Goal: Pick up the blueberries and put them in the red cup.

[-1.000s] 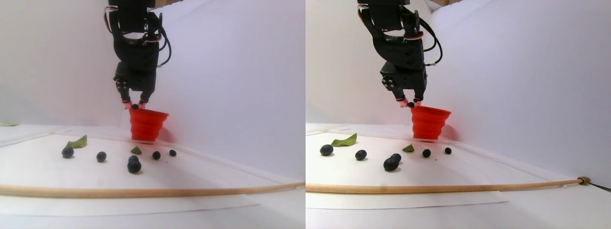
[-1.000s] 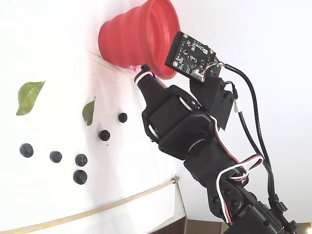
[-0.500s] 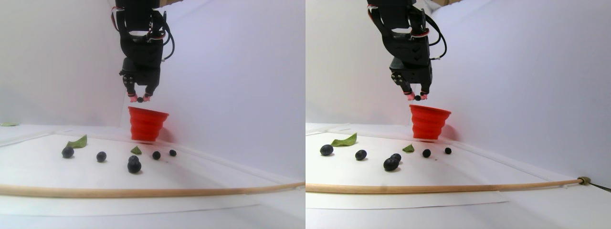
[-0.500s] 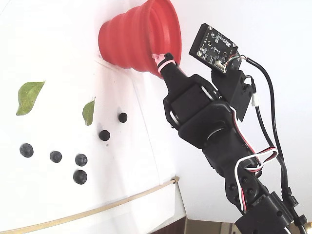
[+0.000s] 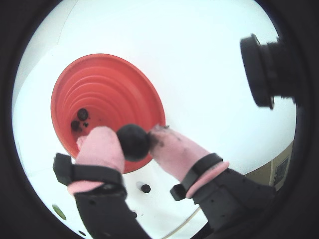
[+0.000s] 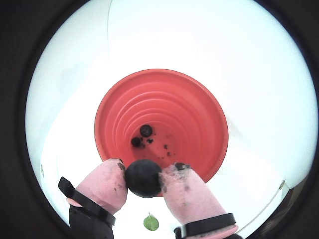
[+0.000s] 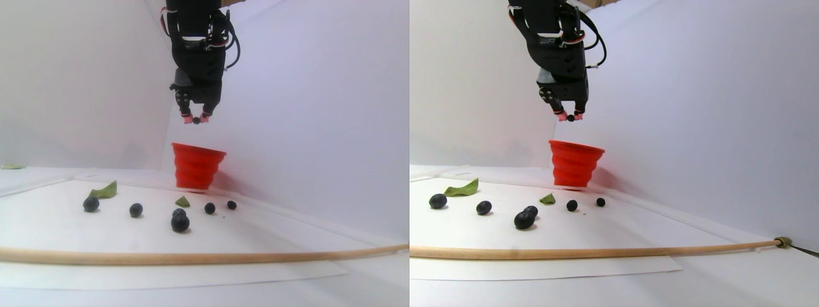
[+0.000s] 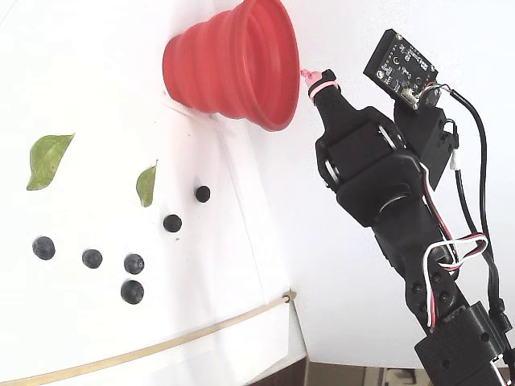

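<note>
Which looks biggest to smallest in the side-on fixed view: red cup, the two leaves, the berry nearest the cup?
1. red cup
2. left leaf
3. right leaf
4. berry
The left leaf really is the bigger of the two.

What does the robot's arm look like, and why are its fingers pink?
The arm is chunky black plastic blocks with black, red and white cables looping along it. The gripper has two fingers capped in smudged pink covers with black bands. Why pink, the pictures don't show.
</note>
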{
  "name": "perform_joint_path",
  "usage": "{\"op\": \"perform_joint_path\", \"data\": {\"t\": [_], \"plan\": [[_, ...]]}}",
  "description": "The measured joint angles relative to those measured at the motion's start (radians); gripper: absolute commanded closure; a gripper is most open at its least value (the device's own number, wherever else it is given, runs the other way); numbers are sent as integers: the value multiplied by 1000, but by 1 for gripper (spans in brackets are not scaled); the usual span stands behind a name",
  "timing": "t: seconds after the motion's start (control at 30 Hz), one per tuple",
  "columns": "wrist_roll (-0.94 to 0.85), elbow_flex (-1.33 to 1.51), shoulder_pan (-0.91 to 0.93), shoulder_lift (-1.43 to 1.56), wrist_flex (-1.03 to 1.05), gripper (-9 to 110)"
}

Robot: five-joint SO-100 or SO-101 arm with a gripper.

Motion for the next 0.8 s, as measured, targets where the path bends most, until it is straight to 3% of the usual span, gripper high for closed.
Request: {"op": "perform_joint_path", "data": {"t": [0.6, 0.8], "plan": [[-8, -77, 44, -46, 0, 89], [-6, -80, 51, -60, 0, 80]]}}
